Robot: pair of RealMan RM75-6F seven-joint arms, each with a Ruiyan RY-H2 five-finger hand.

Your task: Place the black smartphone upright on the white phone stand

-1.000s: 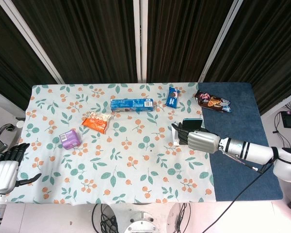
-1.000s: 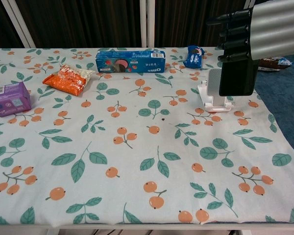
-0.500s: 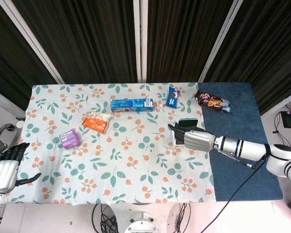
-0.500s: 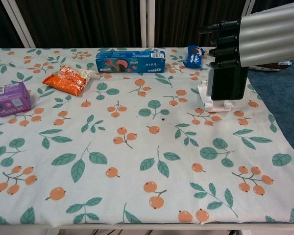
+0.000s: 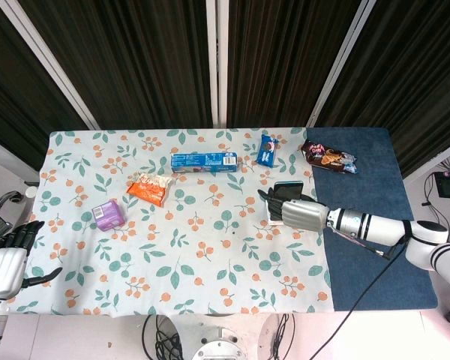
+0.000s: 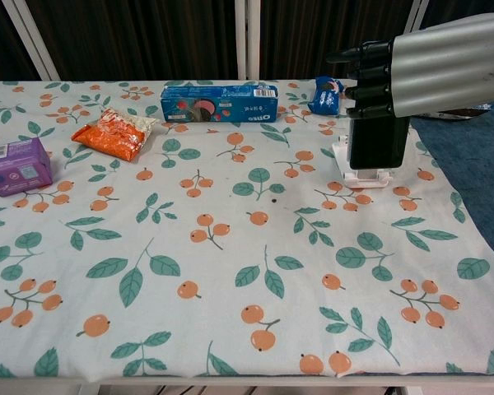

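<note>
My right hand (image 6: 428, 70) grips the black smartphone (image 6: 377, 141) by its upper part and holds it upright. The phone's lower edge is just above the ledge of the white phone stand (image 6: 361, 174) on the flowered cloth, right of the table's middle. From the head view the same hand (image 5: 300, 212) covers most of the stand (image 5: 271, 220), with the phone's top edge (image 5: 289, 184) showing behind the fingers. My left hand (image 5: 7, 262) hangs off the table's left front corner with its fingers spread and nothing in it.
A blue biscuit box (image 6: 219, 102), an orange snack bag (image 6: 114, 132) and a purple box (image 6: 16, 165) lie to the left. A small blue biscuit pack (image 6: 325, 94) is just behind the stand. A dark snack bag (image 5: 328, 157) rests on the blue mat (image 5: 367, 187).
My right hand carried the phone leftward and down until its lower edge was just above the stand's ledge. The left hand stayed put.
</note>
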